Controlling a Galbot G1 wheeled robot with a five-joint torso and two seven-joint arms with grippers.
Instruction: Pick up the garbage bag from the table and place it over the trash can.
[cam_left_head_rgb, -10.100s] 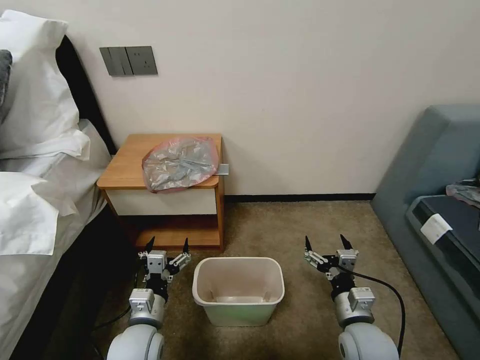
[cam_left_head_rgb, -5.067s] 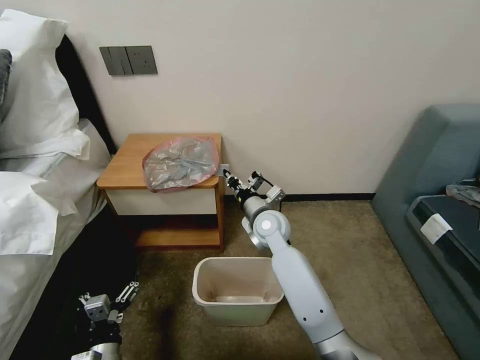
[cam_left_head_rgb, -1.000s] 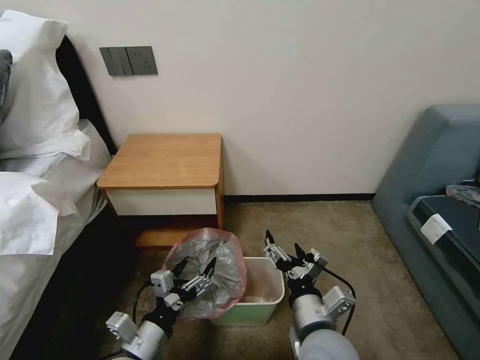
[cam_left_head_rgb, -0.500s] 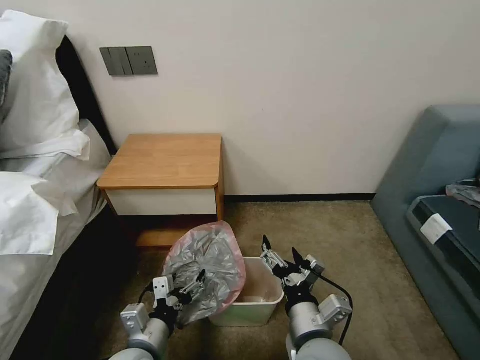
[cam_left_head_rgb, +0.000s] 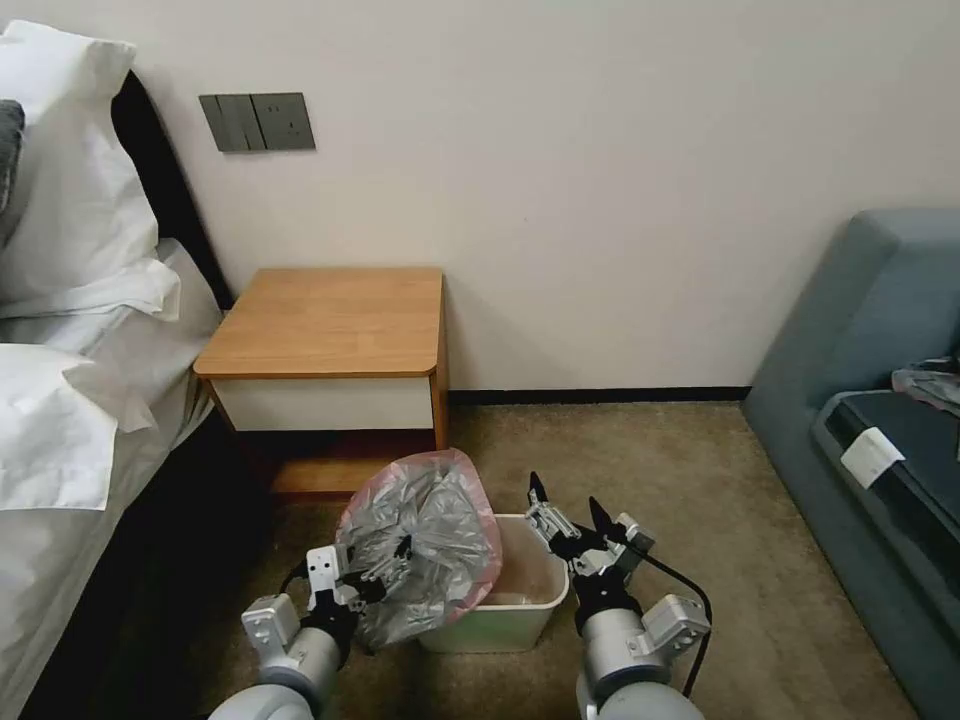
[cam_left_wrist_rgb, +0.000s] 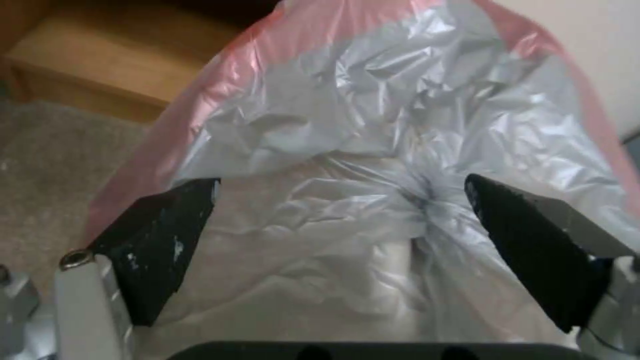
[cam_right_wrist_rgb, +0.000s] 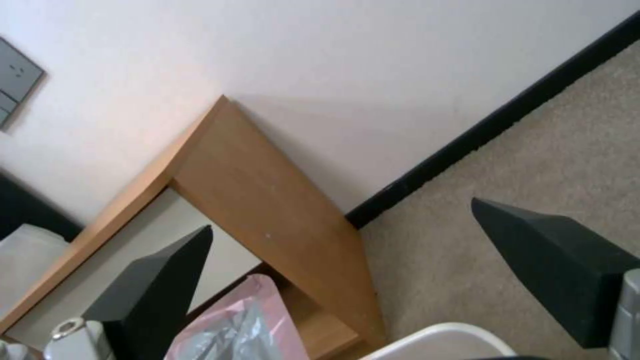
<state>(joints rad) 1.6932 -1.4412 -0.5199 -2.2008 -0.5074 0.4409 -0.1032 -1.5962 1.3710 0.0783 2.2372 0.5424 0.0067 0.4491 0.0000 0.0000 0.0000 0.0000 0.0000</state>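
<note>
Right up close, the left gripper (cam_left_head_rgb: 368, 575) sat low beside the trash can (cam_left_head_rgb: 520, 600), its black fingers (cam_left_wrist_rgb: 160, 240) spread wide with the garbage bag (cam_left_head_rgb: 425, 540) bunched between them. From the wrist view the crinkly grey plastic billowed across the gap and the pads stood apart, so whether the bag was pinned, or merely draped over the palm and leaning on the fingers, could not be settled. The bag stood up just ahead of that gripper, pink rim uppermost, and slumped over the can's nearer corner on that side, probably because only one edge of it had been brought over the bin. It covered part of the opening; the rest of the rim (cam_left_head_rgb: 545, 585) lay bare.

Across the can, the right gripper (cam_left_head_rgb: 565, 505) hovered at the opposite rim, jaws parted and empty, tips pointing up and away, likely posted there to catch the free edge and stretch it across.

Beyond both tools, the table (cam_left_head_rgb: 330, 320) stood against the wall with its wooden top bare, well apart from either gripper.
</note>
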